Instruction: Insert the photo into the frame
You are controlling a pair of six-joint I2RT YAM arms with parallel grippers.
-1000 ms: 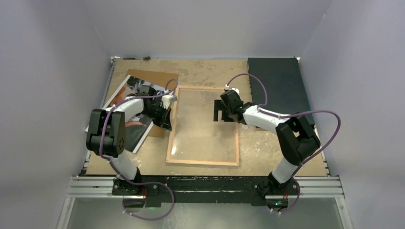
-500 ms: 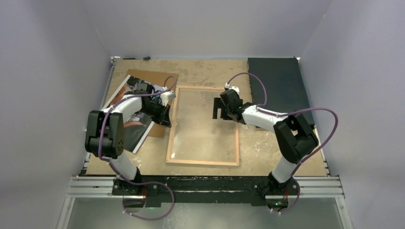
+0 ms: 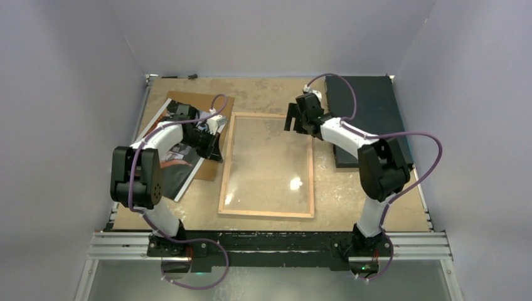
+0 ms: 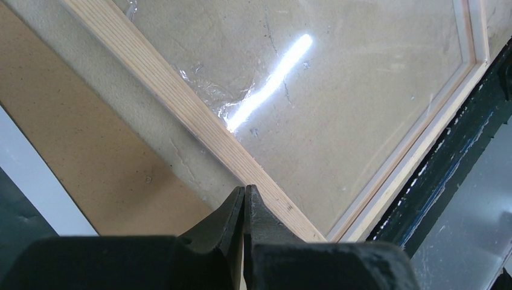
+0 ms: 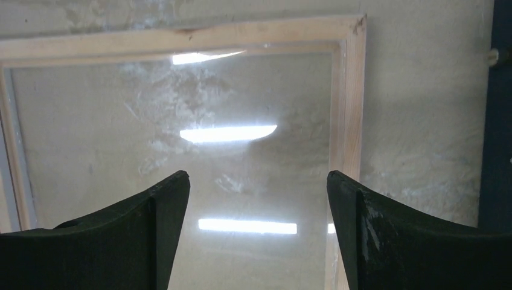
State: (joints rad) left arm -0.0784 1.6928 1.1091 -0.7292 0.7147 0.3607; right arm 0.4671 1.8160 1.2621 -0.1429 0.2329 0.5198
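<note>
Step in hand, prob.: pickup of the frame is being set up; nothing is being gripped yet. The photo is lying flat nr the left edge of the table (image 3: 263,88), on a brown board (image 3: 207,100), partly covered by the L arm (image 3: 164,135). The frame (image 3: 266,214) is lying wood side up at mid-table, its pane bare.

The L gripper (image 4: 244,202) is being held pinched tight & empty at the frame's left rail; contact can't be told. The R gripper (image 5: 256,181) is moving, starting to close & still empty, over the frame's far right corner, nr the black mat (image 3: 367,103).

Next, likely: the R jaws are to be closed on the frame's edge. The sheet is thin, so it is prob. best slid off the board, then squared w/ the rails.
</note>
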